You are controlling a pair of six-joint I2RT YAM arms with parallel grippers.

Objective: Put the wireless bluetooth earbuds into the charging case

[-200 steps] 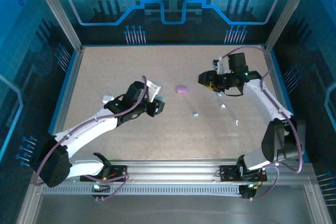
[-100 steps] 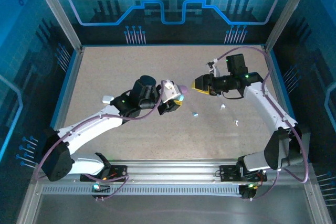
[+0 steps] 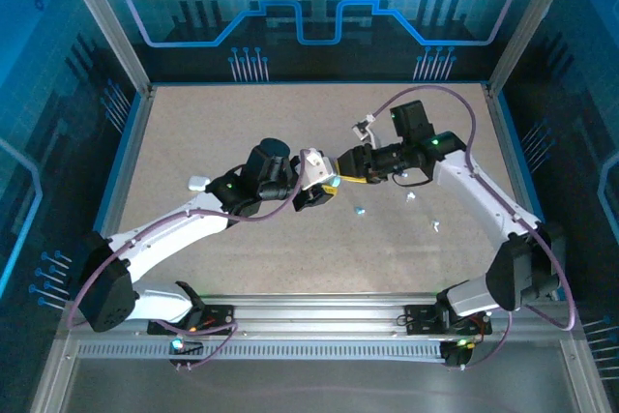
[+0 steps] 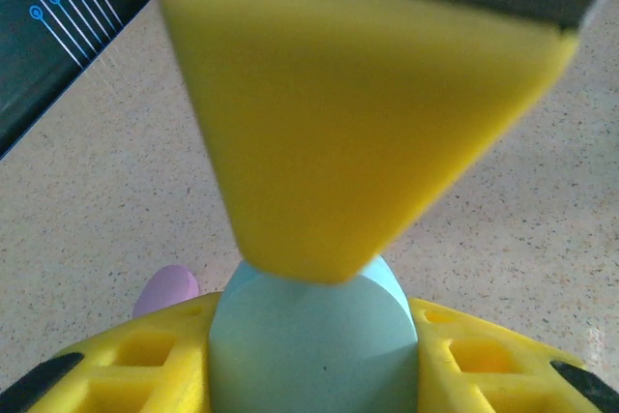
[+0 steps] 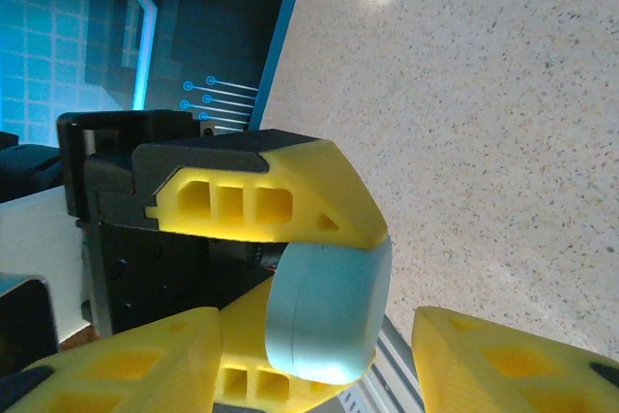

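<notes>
The left arm [image 3: 184,224] stretches forward, the left gripper [image 3: 325,184] clamped on the teal case [image 5: 324,311], while the right arm [image 3: 479,195] bends inward, the right gripper [image 3: 342,172] spread open around that same case.

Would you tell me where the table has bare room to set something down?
The table is bare along its far edge and on the near side of the earbuds. Crowded: the centre, where left gripper and right gripper meet at the teal case.
</notes>
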